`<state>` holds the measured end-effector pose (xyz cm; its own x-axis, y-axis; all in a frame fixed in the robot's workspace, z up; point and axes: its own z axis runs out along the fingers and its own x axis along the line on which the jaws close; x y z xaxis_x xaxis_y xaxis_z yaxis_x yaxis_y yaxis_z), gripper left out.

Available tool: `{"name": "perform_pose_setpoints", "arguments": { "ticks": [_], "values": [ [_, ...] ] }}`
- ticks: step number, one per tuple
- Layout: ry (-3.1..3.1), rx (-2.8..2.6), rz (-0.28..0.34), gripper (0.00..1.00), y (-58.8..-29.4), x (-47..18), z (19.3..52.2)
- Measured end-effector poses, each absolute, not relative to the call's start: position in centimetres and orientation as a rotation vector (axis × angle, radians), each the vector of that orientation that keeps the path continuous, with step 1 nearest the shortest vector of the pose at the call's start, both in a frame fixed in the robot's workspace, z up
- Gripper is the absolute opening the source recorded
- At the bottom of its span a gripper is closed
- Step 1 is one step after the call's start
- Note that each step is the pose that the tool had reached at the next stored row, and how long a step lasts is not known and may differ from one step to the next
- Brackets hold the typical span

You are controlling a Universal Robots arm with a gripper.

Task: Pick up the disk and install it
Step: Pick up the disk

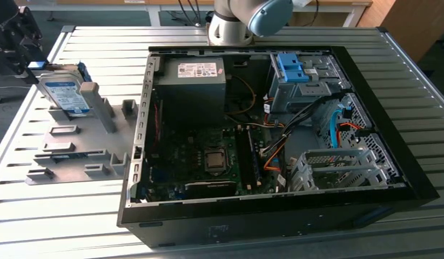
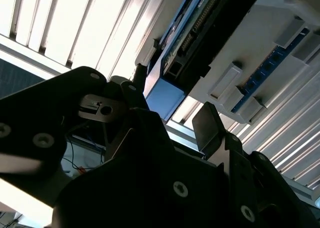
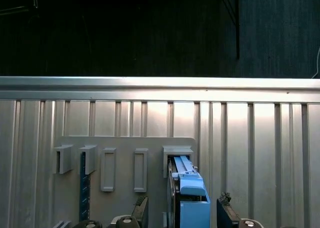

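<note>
The disk [image 1: 66, 93], silver with a white-and-blue label and a blue carrier frame, stands on edge in a slot of the grey holder plate [image 1: 71, 145] at the exterior view's left. My black gripper [image 1: 29, 63] is at the disk's upper end. In the first wrist view the disk's blue carrier [image 3: 191, 195] lies between the two fingers [image 3: 141, 208], with a gap on each side. The second wrist view shows the same: the blue end [image 2: 165, 95] sits between the spread fingers [image 2: 206, 122]. The gripper is open around the disk and does not grip it.
An open black computer case [image 1: 280, 216] lies beside the holder on the ribbed metal table [image 1: 99, 38]. Inside are a motherboard [image 1: 207, 156], cables, and a grey drive bay with a blue bracket [image 1: 293, 67]. The holder plate has further slots, one holding a dark blue strip [image 3: 83, 188].
</note>
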<state>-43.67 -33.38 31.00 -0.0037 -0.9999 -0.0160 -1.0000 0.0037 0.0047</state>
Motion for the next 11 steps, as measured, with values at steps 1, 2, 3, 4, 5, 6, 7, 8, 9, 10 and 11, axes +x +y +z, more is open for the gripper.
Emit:
{"name": "perform_pose_setpoints", "arguments": {
  "ticks": [1, 2, 3, 4, 5, 6, 7, 8, 9, 10, 11],
  "values": [
    [2.22, -2.212, 0.023, 0.64, -33.38, -43.67, 31.0],
    [2.22, -2.212, 0.023, 0.64, -33.38, -43.66, 30.99],
    [2.219, -2.211, 0.023, 0.64, -33.38, -43.66, 30.98],
    [2.219, -2.211, 0.023, 0.64, -33.38, -43.66, 30.98],
    [2.219, -2.211, 0.023, 0.64, -33.38, -43.66, 30.98],
    [2.219, -2.211, 0.023, 0.64, -33.38, -43.66, 30.98],
    [2.219, -2.211, 0.023, 0.64, -33.38, -43.66, 30.98],
    [2.219, -2.211, 0.023, 0.64, -33.38, -43.66, 30.98],
    [2.219, -2.211, 0.023, 0.64, -33.38, -43.66, 30.98],
    [2.219, -2.211, 0.024, 0.64, -33.38, -43.66, 30.98],
    [2.219, -2.211, 0.023, 0.64, -33.38, -43.66, 30.98]
  ]
}}
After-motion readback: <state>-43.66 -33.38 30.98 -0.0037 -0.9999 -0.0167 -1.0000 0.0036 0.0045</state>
